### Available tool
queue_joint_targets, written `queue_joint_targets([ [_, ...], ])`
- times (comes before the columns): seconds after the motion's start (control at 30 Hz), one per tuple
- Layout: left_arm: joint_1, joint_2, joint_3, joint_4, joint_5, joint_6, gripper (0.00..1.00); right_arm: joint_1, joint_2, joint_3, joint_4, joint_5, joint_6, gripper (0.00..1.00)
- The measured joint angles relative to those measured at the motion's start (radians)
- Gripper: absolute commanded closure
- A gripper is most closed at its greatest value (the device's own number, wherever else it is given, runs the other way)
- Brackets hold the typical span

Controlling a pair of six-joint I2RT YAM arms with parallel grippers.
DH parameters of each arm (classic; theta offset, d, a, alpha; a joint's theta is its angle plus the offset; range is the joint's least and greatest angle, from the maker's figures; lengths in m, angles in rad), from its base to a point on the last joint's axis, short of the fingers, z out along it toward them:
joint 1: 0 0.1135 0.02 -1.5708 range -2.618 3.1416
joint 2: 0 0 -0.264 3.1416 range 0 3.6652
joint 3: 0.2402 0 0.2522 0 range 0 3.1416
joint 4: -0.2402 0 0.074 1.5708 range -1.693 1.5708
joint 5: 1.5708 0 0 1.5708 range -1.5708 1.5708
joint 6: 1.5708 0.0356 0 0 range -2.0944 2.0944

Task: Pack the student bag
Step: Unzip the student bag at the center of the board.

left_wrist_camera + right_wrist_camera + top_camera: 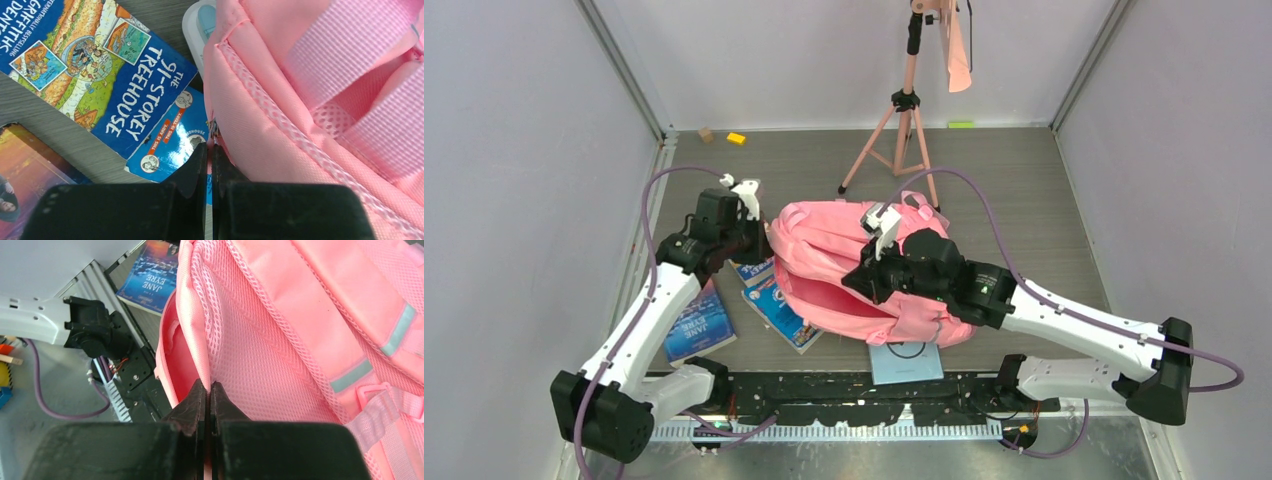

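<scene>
The student bag is a big pink backpack lying mid-table with its mouth gaping toward the near edge. My left gripper is at the bag's left side. In the left wrist view this gripper is shut on the student bag at its seam, just below a small metal zip pull. My right gripper reaches in from the right. It is shut on the rim of the student bag, beside the mesh back panel, with the darker pink inside showing to the left.
Two blue Treehouse books lie partly under the bag's left edge; one cover reads 91-Storey Treehouse. A Jane Eyre book lies front left and a pale blue booklet at the front. A pink tripod stands behind.
</scene>
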Motion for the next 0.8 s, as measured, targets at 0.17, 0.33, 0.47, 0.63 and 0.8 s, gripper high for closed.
queue_joint_targets([
  [0.17, 0.029, 0.009, 0.000, 0.008, 0.045, -0.004, 1.00, 0.000, -0.020, 0.000, -0.019, -0.049, -0.003, 1.00],
  [0.33, 0.051, 0.033, 0.000, 0.016, 0.084, -0.018, 1.00, 0.000, -0.051, 0.000, -0.031, -0.076, -0.005, 1.00],
  [0.47, 0.058, 0.034, 0.000, 0.026, 0.111, -0.019, 0.99, 0.000, -0.079, 0.000, -0.039, -0.086, -0.006, 0.99],
  [0.63, 0.059, 0.011, 0.000, 0.030, 0.117, 0.019, 0.46, 0.001, -0.108, 0.000, -0.049, -0.059, -0.006, 1.00],
  [0.8, 0.070, -0.116, -0.013, 0.046, 0.075, 0.069, 0.28, 0.009, -0.124, 0.000, -0.052, 0.009, -0.006, 1.00],
])
